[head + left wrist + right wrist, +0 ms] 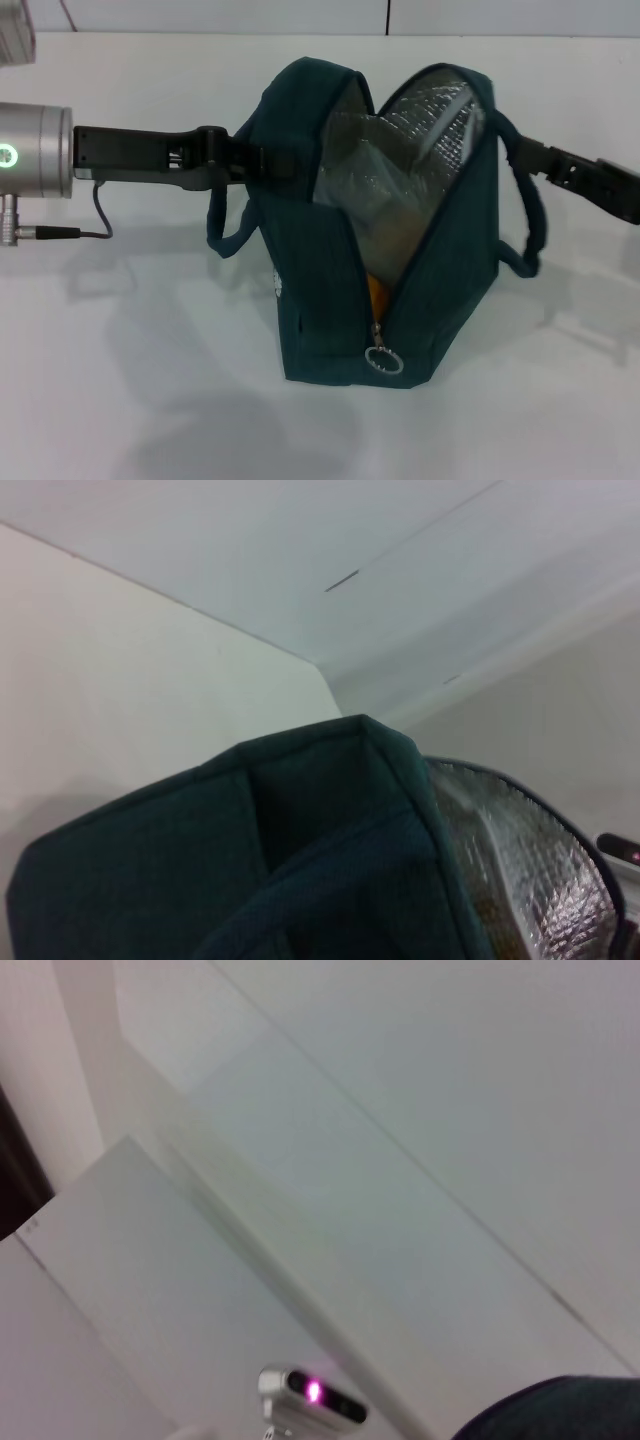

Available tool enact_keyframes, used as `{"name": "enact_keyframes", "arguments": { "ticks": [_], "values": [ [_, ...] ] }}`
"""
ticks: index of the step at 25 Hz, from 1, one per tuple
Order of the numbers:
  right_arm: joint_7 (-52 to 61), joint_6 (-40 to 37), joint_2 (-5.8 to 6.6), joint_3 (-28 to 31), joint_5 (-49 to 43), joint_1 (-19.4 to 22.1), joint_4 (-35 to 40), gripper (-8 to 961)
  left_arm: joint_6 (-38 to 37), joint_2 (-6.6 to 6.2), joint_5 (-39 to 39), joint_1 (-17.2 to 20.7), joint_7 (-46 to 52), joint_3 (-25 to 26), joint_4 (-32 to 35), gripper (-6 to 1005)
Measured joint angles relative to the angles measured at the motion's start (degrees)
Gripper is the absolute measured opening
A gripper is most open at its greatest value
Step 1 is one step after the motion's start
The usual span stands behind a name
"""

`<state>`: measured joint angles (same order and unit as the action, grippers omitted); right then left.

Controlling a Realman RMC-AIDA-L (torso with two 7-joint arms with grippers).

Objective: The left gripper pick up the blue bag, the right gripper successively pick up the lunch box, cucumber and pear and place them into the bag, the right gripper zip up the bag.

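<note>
White table, open blue bag

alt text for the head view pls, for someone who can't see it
A dark teal blue bag stands upright and unzipped on a white table, silver lining and something orange visible inside. The left gripper grips its left wall; the right gripper is letting go of its right handle.

A white table filled most of the head view, with soft grey shadows across its surface. Beyond its far edge rose a pale wall marked by a thin dark vertical seam. At the far left corner, the edge of a light-coloured boxy object showed, too cropped to identify.
</note>
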<state>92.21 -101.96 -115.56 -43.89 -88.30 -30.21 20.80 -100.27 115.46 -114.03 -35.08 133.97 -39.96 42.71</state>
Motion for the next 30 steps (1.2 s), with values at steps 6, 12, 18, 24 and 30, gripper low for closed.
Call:
{"name": "enact_keyframes", "arguments": {
  "ticks": [6, 12, 18, 24, 30],
  "values": [
    [-3.0, -1.2, 0.08, 0.1, 2.7, 2.2, 0.1, 297, -0.1, 0.17, -0.2, -0.1, -0.1, 0.0, 0.0, 78],
    [-6.4, -3.6, 0.35, 0.0, 2.9, 4.6, 0.6, 510, -0.1, 0.35, -0.1, 0.0, -0.1, 0.0, -0.1, 78],
    [-12.5, -8.4, 0.67, -0.6, 2.5, 7.1, 0.6, 771, -0.3, 0.25, 0.3, -0.9, -0.6, 0.0, -3.1, 79],
    [-23.7, -12.2, 0.61, -6.3, -2.2, 9.3, 0.3, 819, -0.3, 0.38, 0.4, -1.1, -1.1, 0.2, -3.5, 79],
    [-38.4, -10.8, 0.42, -13.4, -3.5, 10.7, -6.0, 812, -0.3, 0.42, 0.4, -0.8, -1.2, 0.1, -3.5, 79]
  ]
}}
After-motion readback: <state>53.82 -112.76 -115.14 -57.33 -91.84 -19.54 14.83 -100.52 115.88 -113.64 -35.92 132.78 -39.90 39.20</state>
